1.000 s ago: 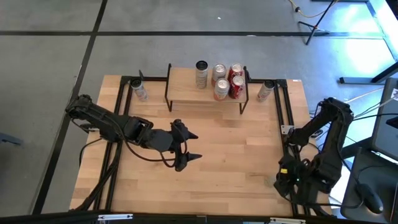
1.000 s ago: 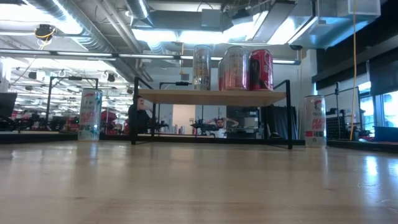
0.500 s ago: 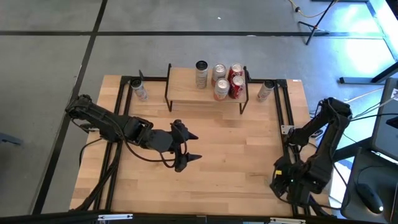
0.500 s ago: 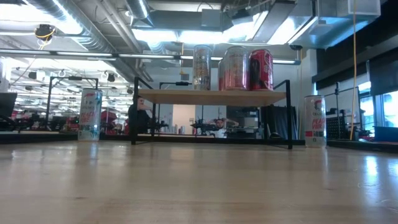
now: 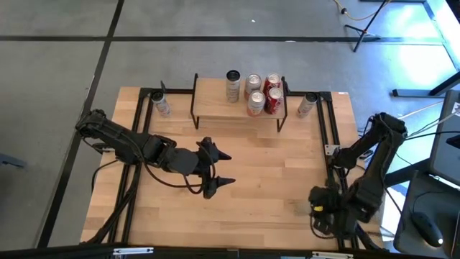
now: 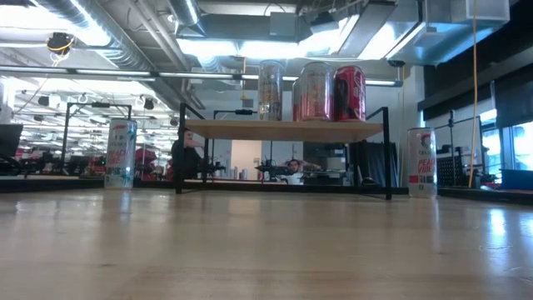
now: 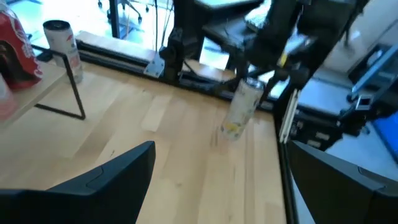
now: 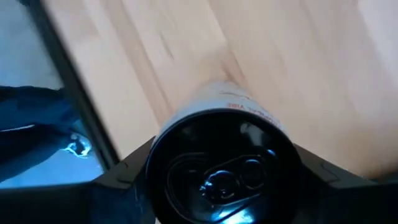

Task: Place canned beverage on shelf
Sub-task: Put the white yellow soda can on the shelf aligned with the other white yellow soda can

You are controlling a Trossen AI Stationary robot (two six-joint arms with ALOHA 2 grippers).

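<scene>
- Silver can (image 8: 221,162) sits clamped between your right gripper's (image 7: 261,84) fingers, above the tabletop's (image 5: 266,180) right front edge.
- Your left gripper (image 5: 215,169) hangs mid-tabletop, fingers spread.
- The shelf (image 5: 215,104) holds 5 cans.

A robotics laboratory or open industrial workspace. The low view shows a high open ceiling with exposed ducts (image 6: 100,37) and strip lights (image 6: 241,46), and rows of metal racks (image 6: 79,133) and benches beyond the table, with a seated person (image 6: 292,171) in the distance. The high view shows a wooden table (image 5: 266,180) in a black metal frame on a grey concrete floor (image 5: 57,79) marked with dark lines, with a tripod stand (image 5: 366,25) nearby.
</scene>
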